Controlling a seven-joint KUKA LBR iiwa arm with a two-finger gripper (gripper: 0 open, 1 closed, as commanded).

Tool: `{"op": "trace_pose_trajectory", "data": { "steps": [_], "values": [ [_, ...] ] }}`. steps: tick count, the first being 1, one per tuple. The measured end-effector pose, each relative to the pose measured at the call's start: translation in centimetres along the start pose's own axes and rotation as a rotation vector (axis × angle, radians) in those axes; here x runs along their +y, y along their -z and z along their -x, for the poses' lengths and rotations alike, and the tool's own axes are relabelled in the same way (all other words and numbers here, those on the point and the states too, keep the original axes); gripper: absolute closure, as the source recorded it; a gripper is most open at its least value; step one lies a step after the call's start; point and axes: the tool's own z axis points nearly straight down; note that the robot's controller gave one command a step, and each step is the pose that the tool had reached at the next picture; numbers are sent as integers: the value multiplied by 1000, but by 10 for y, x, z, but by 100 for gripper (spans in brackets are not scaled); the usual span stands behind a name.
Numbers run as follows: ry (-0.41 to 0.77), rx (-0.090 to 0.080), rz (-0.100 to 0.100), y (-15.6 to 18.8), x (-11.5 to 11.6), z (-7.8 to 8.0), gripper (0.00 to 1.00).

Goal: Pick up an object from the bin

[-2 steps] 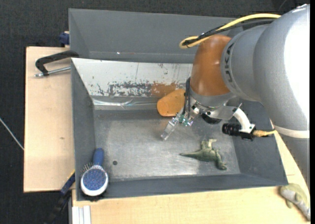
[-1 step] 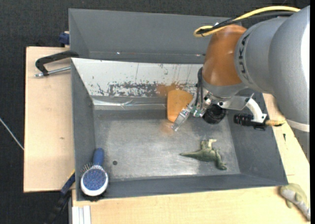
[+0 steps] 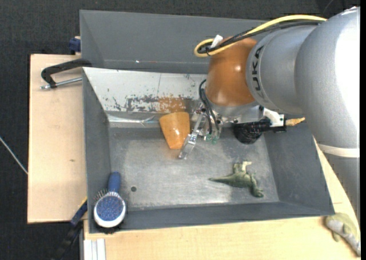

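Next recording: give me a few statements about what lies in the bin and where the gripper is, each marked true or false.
1. An orange cup lies near the back wall of the bin. True.
2. The gripper is holding the green toy dinosaur. False: the dinosaur lies on the bin floor toward the front right, apart from the gripper.
3. A blue hairbrush sits in the front left corner. True.
4. The gripper is over the hairbrush. False: it is right beside the orange cup, on the cup's right side.

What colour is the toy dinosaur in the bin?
The toy dinosaur is olive green, as the camera view shows.
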Motion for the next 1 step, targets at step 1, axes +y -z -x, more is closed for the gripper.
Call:
{"op": "trace_pose_trajectory", "data": {
  "steps": [1],
  "values": [
    [-48,-6,6,41,40,-27,0]
  ]
}}
